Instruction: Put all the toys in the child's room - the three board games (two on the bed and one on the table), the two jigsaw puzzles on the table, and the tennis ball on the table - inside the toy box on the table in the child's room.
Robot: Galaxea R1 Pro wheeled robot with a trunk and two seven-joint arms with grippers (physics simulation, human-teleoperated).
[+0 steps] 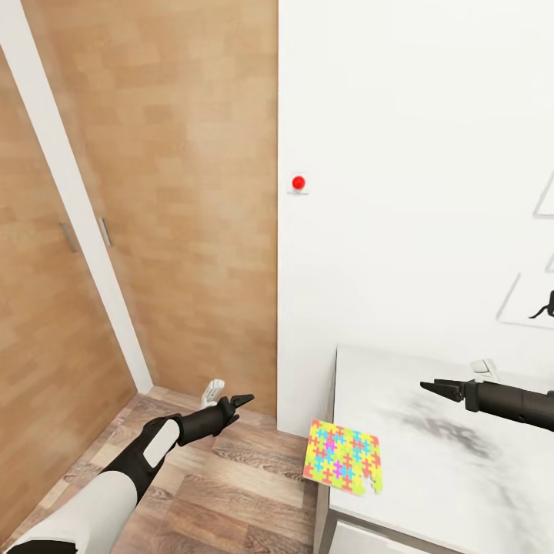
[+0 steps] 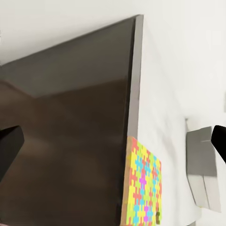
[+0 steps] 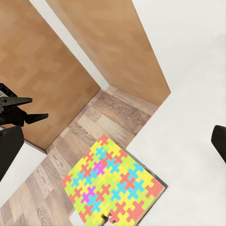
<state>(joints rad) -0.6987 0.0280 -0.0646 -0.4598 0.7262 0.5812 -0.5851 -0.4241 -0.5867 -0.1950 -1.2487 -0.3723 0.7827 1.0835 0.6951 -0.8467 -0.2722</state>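
Jigsaw (image 1: 342, 457): flat on desk (image 1: 462, 477) corner, overhanging edge, likely for easier pinch from side. Left claw (image 1: 235, 403): over floor, empty, fingers look wide apart. Right claw (image 1: 438, 388): above desk, empty, wide apart, near jigsaw.

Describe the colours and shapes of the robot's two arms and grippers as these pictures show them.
The left arm has white shell segments with black joints and forearm. Both the left gripper and the right gripper are black with pointed, tapering fingers. A small white part sits near each wrist.
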